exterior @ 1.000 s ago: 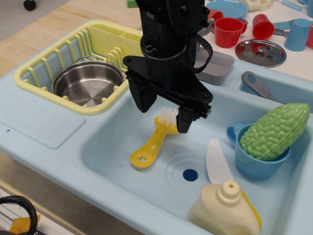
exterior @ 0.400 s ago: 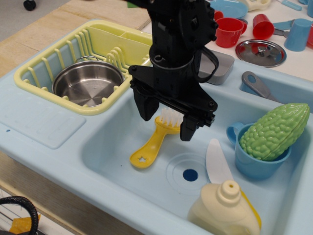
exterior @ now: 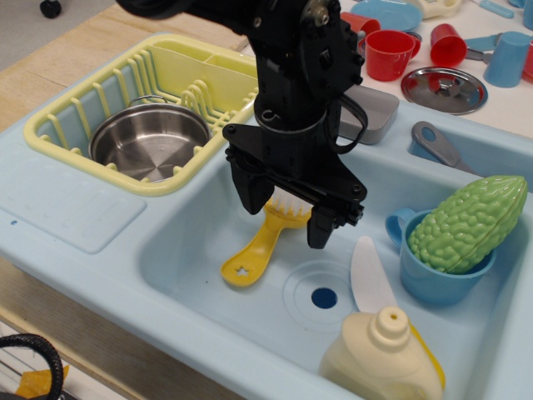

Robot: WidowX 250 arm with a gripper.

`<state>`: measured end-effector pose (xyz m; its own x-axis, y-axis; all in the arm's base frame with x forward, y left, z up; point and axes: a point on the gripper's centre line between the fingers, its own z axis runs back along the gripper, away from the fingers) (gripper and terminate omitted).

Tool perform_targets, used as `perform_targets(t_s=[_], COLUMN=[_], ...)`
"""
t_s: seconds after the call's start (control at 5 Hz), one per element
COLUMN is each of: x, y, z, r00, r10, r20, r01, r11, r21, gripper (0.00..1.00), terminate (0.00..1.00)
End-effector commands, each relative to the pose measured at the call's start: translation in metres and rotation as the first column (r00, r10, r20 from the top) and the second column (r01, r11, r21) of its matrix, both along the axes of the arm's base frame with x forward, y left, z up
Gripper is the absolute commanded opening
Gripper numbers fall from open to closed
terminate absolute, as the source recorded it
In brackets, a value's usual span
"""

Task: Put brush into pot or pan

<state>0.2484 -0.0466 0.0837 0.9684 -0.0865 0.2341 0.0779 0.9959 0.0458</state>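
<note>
You see the black gripper (exterior: 289, 218) low inside the light blue sink (exterior: 200, 275), with its two fingers (exterior: 252, 190) spread wide and standing on both sides of the head of the brush (exterior: 260, 243). The fingers hold nothing; from this angle you cannot tell for sure if a fingertip touches the white bristles, because the gripper body covers part of them. The brush lies flat on the sink floor, its yellow handle pointing toward the front left corner and the rounded tip with the star-shaped hole free of the gripper. The pot (exterior: 150, 140) sits well apart from the brush, inside the yellow dish rack (exterior: 92, 100) at the left of the sink, and it looks empty. To the right of the brush, near the drain hole (exterior: 324, 297), lies a white-bladed knife (exterior: 369, 275), and its lower part goes behind a cream bottle (exterior: 385, 360) at the front edge. At the right side of the sink a blue cup (exterior: 433, 275) carries a green bitter gourd toy (exterior: 468, 222). Behind the sink, on the tabletop (exterior: 500, 104), you find a flat steel lid (exterior: 444, 88), red cups (exterior: 390, 53) and a grey block (exterior: 372, 112) just behind the arm.
</note>
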Motion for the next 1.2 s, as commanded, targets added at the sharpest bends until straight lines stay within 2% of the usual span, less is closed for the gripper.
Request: perform_targets(t_s=[0.0, 0.8, 1.0], x=[0.003, 0.006, 0.006], y=[0.007, 0.016, 0.014], z=[-0.006, -0.028, -0.031], r00=[1.000, 0.997, 0.996], r10=[0.005, 0.029, 0.050], r20=[0.028, 0.071, 0.079], r01=[-0.004, -0.023, -0.043], r11=[1.000, 0.997, 0.995], r21=[-0.020, -0.080, -0.086], gripper=[1.00, 1.00, 0.00], terminate=[0.00, 0.00, 0.00])
